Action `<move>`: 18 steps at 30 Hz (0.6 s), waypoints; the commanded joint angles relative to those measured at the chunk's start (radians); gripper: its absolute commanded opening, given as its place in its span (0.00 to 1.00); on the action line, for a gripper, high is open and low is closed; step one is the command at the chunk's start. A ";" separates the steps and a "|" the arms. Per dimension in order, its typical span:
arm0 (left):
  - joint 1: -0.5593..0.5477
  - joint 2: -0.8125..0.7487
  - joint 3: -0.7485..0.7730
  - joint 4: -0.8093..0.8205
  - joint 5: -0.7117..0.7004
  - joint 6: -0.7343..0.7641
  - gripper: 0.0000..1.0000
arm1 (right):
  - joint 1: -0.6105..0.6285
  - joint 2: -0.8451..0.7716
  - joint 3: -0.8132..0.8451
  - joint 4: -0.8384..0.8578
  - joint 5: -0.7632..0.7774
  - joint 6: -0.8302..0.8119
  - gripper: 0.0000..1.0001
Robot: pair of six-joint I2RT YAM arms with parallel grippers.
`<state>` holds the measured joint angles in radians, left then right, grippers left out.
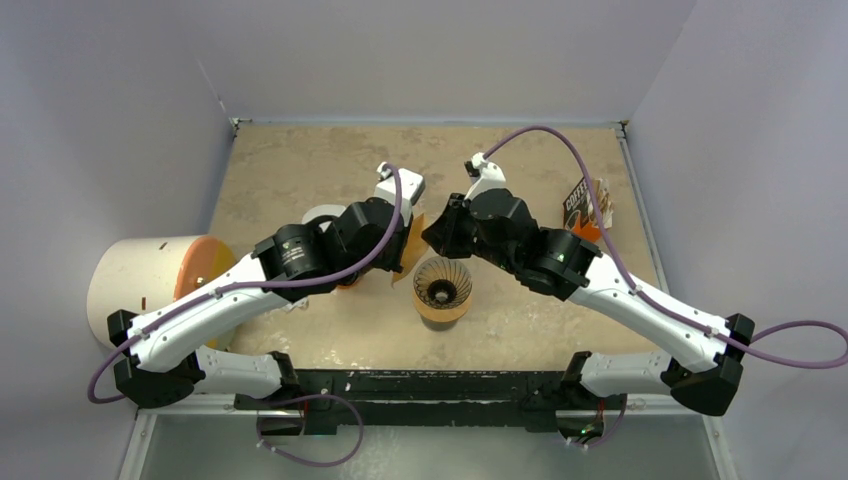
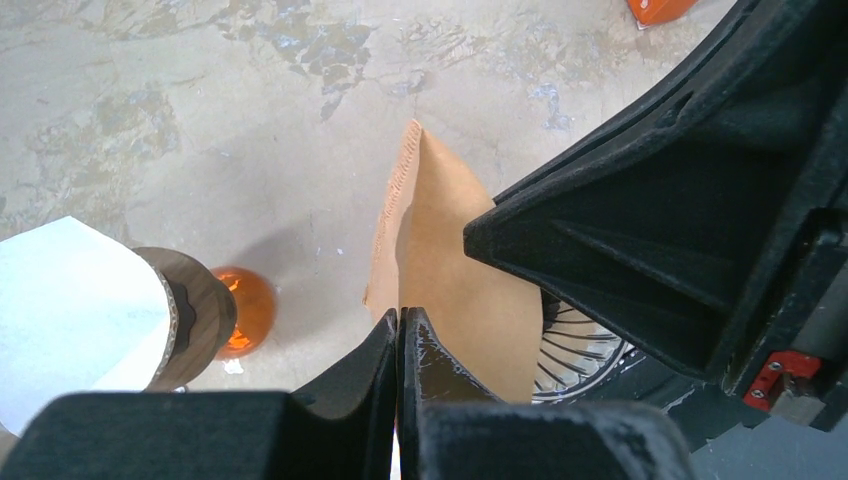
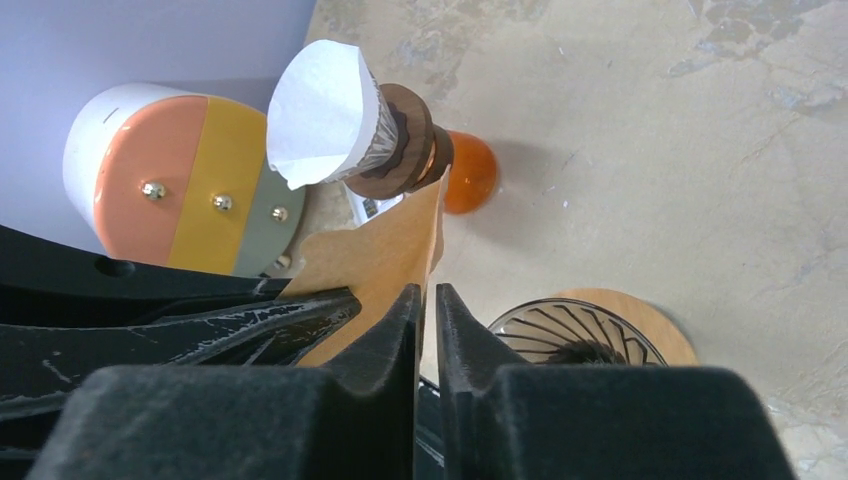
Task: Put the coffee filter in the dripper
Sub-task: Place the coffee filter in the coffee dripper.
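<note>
Two robot arms reach in from the near edge of a mottled beige worktop (image 1: 300, 160) and meet at its middle, sharing one tan paper filter (image 2: 450, 280) between them. The left hand (image 2: 400, 335) has its two black fingers pressed fully together, pinching the filter's lower edge. The right hand (image 3: 428, 310) comes in from the other side; its fingers are almost together with only a thin slit between them, and the filter's far edge runs down into that slit, so it too seems to grip the paper. The filter is flattened, upright and off the worktop, its crimped seam uppermost in the left wrist view. It is not in the dripper (image 1: 443, 285), which stands upright just beside and below it, nearer the arm bases, a clear ribbed glass cone on a round wooden collar with its mouth open. Behind the left arm stands a second wood-collared cone (image 3: 400, 130) with white paper in it, on top of an orange glass (image 3: 470, 172). A white drum (image 1: 135, 275) with a pink and yellow face sits at the far left, and a black-and-orange packet (image 1: 582, 205) at the right.
</note>
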<state>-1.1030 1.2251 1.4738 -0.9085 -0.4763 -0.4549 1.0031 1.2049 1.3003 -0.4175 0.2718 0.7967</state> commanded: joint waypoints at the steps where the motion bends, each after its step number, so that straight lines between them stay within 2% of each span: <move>1: -0.009 -0.002 0.051 -0.002 0.010 -0.024 0.00 | 0.006 -0.025 -0.002 -0.026 0.019 -0.022 0.08; 4: -0.009 -0.003 0.058 -0.007 0.020 -0.028 0.00 | 0.005 -0.044 -0.003 -0.042 0.020 -0.029 0.00; 18: -0.009 0.014 0.077 0.000 0.171 -0.079 0.00 | 0.005 -0.160 -0.003 -0.178 0.017 -0.065 0.00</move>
<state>-1.1069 1.2266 1.5150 -0.9146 -0.3588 -0.4988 1.0031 1.0817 1.2999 -0.5312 0.2714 0.7547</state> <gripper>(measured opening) 0.002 0.005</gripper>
